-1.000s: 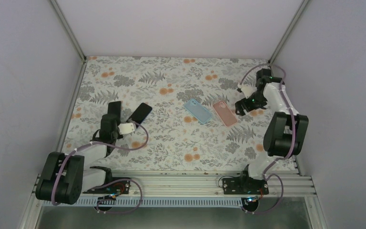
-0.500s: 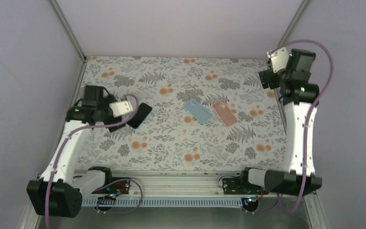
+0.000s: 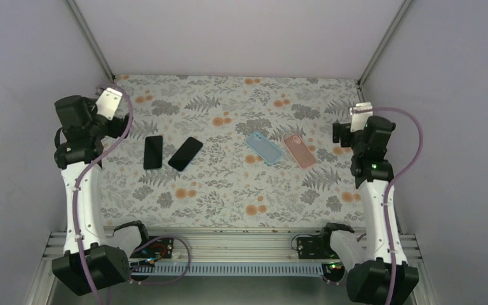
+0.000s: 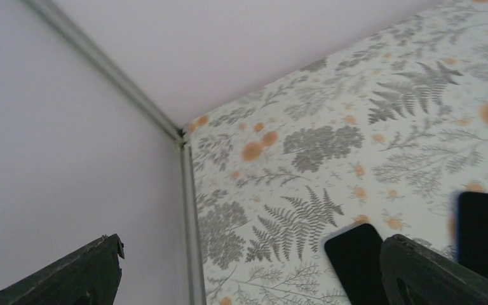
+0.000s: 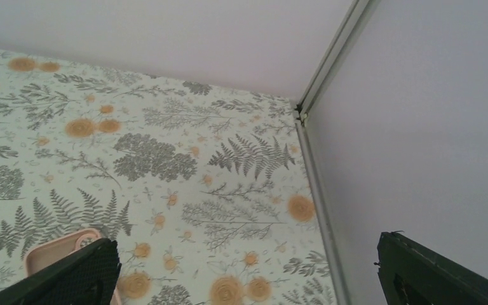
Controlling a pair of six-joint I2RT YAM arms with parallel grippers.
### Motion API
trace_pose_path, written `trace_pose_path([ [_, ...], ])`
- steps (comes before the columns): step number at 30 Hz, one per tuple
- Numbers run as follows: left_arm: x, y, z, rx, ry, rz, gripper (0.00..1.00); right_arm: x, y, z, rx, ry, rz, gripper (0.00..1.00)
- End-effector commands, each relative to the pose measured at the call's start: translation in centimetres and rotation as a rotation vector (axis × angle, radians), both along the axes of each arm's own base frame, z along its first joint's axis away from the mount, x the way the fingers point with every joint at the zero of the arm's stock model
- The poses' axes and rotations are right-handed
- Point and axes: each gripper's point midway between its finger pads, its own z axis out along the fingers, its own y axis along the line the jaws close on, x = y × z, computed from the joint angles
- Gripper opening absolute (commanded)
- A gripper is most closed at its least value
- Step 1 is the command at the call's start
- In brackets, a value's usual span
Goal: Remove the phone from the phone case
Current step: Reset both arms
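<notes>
Two black phones (image 3: 153, 152) (image 3: 185, 153) lie flat side by side on the left of the floral table. A blue phone case (image 3: 264, 148) and a pink phone case (image 3: 300, 150) lie right of centre, apart from the phones. No phone shows in either case. My left gripper (image 3: 111, 124) hangs raised by the left wall, open and empty. In the left wrist view (image 4: 248, 279) the phones (image 4: 359, 264) (image 4: 486, 235) lie below its right finger. My right gripper (image 3: 340, 132) is raised near the right wall, open and empty (image 5: 248, 279). The pink case's corner (image 5: 57, 254) shows by its left finger.
Pale walls with metal corner posts (image 3: 92, 38) (image 3: 381, 41) close in the table on three sides. A metal rail (image 3: 241, 244) with both arm bases runs along the near edge. Bare floral cloth (image 3: 229, 197) lies between the phones, the cases and the rail.
My left gripper opened, left a black phone on the table, then rose and swung back to the left wall. The right arm also lifted and moved slightly toward the far right.
</notes>
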Motion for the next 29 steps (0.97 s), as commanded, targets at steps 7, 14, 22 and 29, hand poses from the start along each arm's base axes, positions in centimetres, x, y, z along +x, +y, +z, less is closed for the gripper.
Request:
trace_pose_path([
  [7,0.2,0.7,-0.8,-0.218,-0.098,0.074,1.00,0.5,0.6,1.5,0.169,-0.158,-0.018,1.00],
  [14,-0.6,0.3,-1.4,-0.254,-0.096,0.037,1.00,1.7,2.4,-0.5,0.108,-0.115,0.014,1.00],
  [22,-1.0,0.2,-2.5,-0.266,-0.092,0.023,1.00,2.1,3.5,-1.2,0.071,-0.102,0.017,1.00],
  [29,-0.8,-0.3,-2.4,-0.283,-0.081,-0.009,1.00,2.2,3.7,-1.9,0.042,-0.080,0.034,1.00],
])
